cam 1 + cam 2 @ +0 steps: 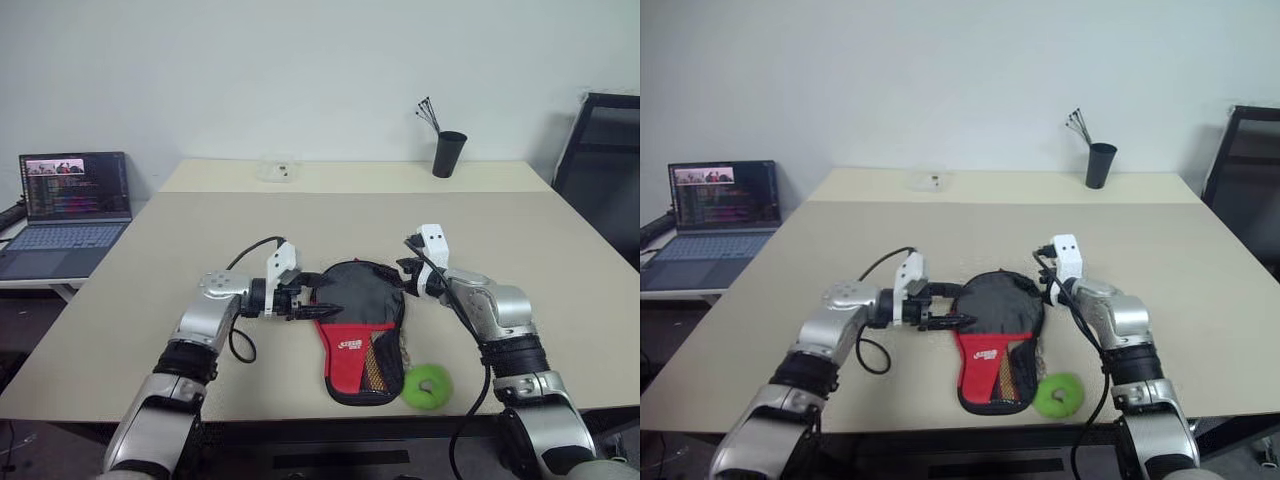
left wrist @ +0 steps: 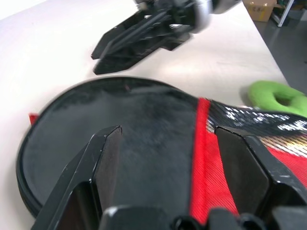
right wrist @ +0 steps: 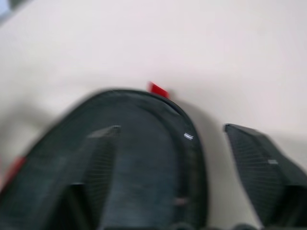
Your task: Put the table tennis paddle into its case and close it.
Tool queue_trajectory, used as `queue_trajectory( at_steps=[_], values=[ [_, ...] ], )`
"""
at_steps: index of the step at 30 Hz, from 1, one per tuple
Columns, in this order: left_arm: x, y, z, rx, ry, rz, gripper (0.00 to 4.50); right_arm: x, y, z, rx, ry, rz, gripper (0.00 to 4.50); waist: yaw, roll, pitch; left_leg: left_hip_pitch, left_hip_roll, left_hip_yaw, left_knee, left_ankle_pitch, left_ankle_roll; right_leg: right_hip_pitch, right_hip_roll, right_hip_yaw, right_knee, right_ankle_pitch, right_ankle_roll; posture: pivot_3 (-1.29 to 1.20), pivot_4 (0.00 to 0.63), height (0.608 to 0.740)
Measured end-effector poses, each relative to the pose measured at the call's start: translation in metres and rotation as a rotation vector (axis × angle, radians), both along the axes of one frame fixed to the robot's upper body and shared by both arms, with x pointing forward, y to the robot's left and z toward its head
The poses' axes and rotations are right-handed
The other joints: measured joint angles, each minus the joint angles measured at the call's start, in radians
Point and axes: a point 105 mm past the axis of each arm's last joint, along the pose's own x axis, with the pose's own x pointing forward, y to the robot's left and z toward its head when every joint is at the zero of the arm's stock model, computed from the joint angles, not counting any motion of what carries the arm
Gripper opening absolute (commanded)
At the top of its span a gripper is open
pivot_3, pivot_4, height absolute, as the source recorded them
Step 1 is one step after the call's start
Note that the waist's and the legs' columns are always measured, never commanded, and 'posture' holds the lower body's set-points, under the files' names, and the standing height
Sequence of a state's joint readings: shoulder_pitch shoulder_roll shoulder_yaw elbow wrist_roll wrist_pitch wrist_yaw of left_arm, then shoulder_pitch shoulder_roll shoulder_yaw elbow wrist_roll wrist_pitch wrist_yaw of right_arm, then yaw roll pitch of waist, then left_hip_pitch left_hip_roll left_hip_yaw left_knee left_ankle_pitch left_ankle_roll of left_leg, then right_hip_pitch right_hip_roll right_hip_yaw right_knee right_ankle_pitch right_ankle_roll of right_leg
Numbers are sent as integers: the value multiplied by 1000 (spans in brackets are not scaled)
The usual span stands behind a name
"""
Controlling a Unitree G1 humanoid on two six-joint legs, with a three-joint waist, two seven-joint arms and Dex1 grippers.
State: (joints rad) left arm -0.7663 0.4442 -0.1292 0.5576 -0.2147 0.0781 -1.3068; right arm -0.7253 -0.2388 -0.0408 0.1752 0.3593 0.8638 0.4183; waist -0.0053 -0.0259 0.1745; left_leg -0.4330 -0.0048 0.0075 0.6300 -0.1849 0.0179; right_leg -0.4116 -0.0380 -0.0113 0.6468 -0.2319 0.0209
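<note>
the case (image 1: 358, 330) lies flat on the beige tabletop (image 1: 300, 220) between the two arms, its long axis running front to back: round black fabric head toward the far side, narrow red panel with white lettering, too small to read, toward the near edge. a mesh strip runs down its right side, and a slip of red edge peeks out at the rim of the head. a green ring-shaped charm (image 1: 427, 386) sits just beside the narrow end. the left pincer (image 1: 318, 310) reaches in at the head's left rim, fingers spread apart over the fabric, holding nothing. the right pincer (image 3: 168, 167) hangs over the head's right rim, jaws wide.
</note>
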Motion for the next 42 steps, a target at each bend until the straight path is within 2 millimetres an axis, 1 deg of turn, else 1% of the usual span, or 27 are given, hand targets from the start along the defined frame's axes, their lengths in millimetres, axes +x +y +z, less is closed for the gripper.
queue_trajectory(
  at_steps=[1, 2, 4, 7, 9, 10, 11, 14, 16, 18, 21, 27, 31, 34, 42],
  values=[
    [2, -4, 0, 2, -1, -8, 3367, -7, -2, 1, 5, -1, 12, 4485, 1, 0, 0, 0, 0, 0, 0, 0, 0, 0, 0, 0, 0, 0, 0, 0, 150, 740],
    [6, -9, -1, 16, -4, -18, 3367, -19, -7, 2, 2, -1, 39, 4485, 8, 0, 0, -1, -1, -1, 0, 0, 0, 0, 0, -1, 0, -1, 1, 0, 150, 740],
    [10, -10, -7, 38, 5, -13, 3367, -37, -12, 4, -13, -2, 85, 4485, 7, 0, 0, -1, -1, -1, 0, 0, 0, 0, 0, 0, -1, -1, 1, 0, 150, 740],
    [13, -16, -18, 73, 18, -19, 3367, -66, -28, 7, -86, -12, 146, 4485, 8, -1, 1, -2, -1, -1, 0, 0, 0, 0, -1, -1, -1, -1, 2, 0, 150, 740],
    [15, -20, -24, 89, 25, -19, 3367, -85, -33, 9, -125, -16, 200, 4485, 7, -2, 1, -2, -1, -1, 1, 0, 0, 0, -1, -1, -2, -1, 2, 0, 150, 740],
    [16, -25, -25, 97, 25, -29, 3367, -96, -37, 8, -151, -8, 233, 4485, 8, -1, 1, -2, -1, -2, 0, 0, 0, 0, -1, -1, -2, -1, 2, 0, 150, 740],
    [17, -32, -26, 101, 21, -39, 3367, -112, -42, 6, -190, 15, 282, 4485, 9, -2, 2, -2, -1, -2, 0, 0, 0, 1, -1, -1, -2, -1, 2, 0, 150, 740],
    [17, -37, -31, 109, 25, -42, 3367, -143, -39, 9, -250, 26, 416, 4485, 3, -3, 3, -1, 0, -2, 0, 0, 0, 1, 0, -1, -2, -1, 2, 0, 150, 740],
    [15, -46, -31, 103, 17, -68, 3367, -159, -36, 6, -291, 38, 482, 4485, 1, -4, 3, -1, 0, -2, 0, 0, 0, 1, 0, -2, -2, -1, 2, 0, 150, 740],
    [14, -48, -33, 105, 24, -74, 3367, -169, -32, 0, -324, 48, 518, 4485, 1, -4, 3, -1, 1, -2, 0, 0, 0, 1, 0, -2, -2, -1, 2, 0, 150, 740],
    [13, -47, -35, 114, 24, -81, 3367, -174, -25, -10, -345, 61, 543, 4485, 1, -4, 3, 0, 1, -2, 1, 0, 0, 1, 0, -2, -2, -1, 2, 0, 150, 740],
    [13, -45, -37, 123, 31, -84, 3367, -168, -21, -36, -433, 64, 505, 4485, 5, -5, 4, -1, -1, -2, 1, 0, 0, 1, -1, -2, -3, -1, 2, 0, 150, 740],
    [13, -45, -37, 124, 31, -84, 3367, -161, -31, -53, -477, 89, 455, 4485, 7, -5, 4, -1, -1, -2, 1, 0, 0, 1, -1, -2, -3, -1, 2, 0, 150, 740],
    [13, -45, -37, 125, 30, -83, 3367, -159, -44, -69, -516, 123, 427, 4485, 6, -5, 4, -1, -1, -1, 1, 0, 0, 1, -1, -2, -3, -1, 2, 0, 150, 740],
    [14, -44, -37, 126, 30, -80, 3367, -161, -44, -73, -541, 75, 445, 4485, 6, -6, 3, 0, -1, -2, 2, 0, 0, 2, 0, -3, -2, -1, 3, 0, 150, 740]
  ],
)
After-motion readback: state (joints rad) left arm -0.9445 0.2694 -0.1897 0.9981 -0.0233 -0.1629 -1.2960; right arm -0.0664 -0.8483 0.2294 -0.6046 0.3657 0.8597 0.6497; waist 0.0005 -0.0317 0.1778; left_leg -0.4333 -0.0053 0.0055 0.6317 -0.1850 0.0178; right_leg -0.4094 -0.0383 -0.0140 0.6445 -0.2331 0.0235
